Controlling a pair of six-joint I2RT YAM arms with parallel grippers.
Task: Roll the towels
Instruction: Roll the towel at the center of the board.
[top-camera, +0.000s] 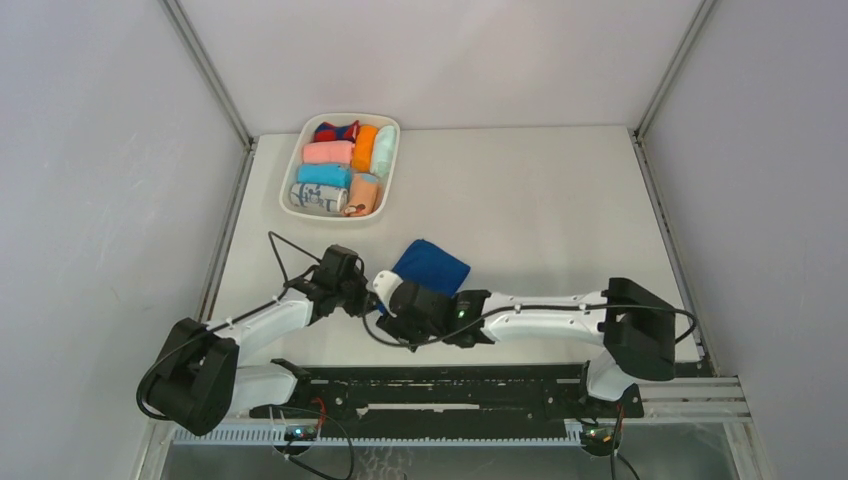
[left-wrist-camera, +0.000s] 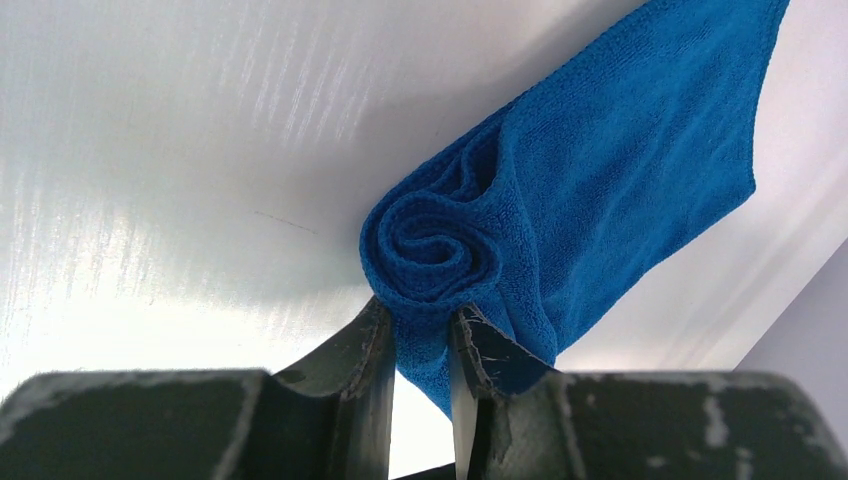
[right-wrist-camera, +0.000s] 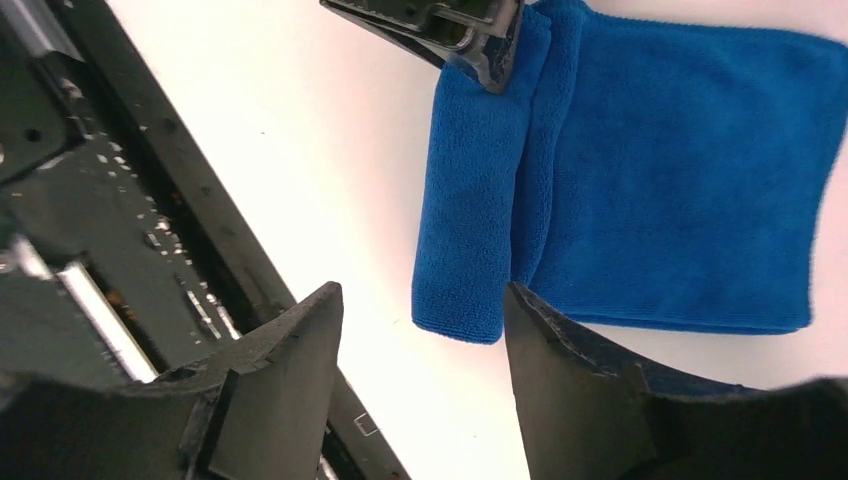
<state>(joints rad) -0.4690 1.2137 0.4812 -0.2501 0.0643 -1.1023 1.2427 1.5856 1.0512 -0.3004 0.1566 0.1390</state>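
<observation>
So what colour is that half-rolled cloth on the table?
Plain royal-blue terry cloth, no pattern; clearest in the left wrist view.

Around the blue towel (top-camera: 432, 265), near the front of the bench (top-camera: 540, 200), it's tight. The left gripper (left-wrist-camera: 420, 310) has its jaws pinched on the rolled end, and the right gripper (right-wrist-camera: 422, 295), jaws wide, sits just off the roll's other end. The white tray (top-camera: 290, 180) fills the far left corner. The far middle and right of the bench lie open up to the walls (top-camera: 100, 200).
</observation>
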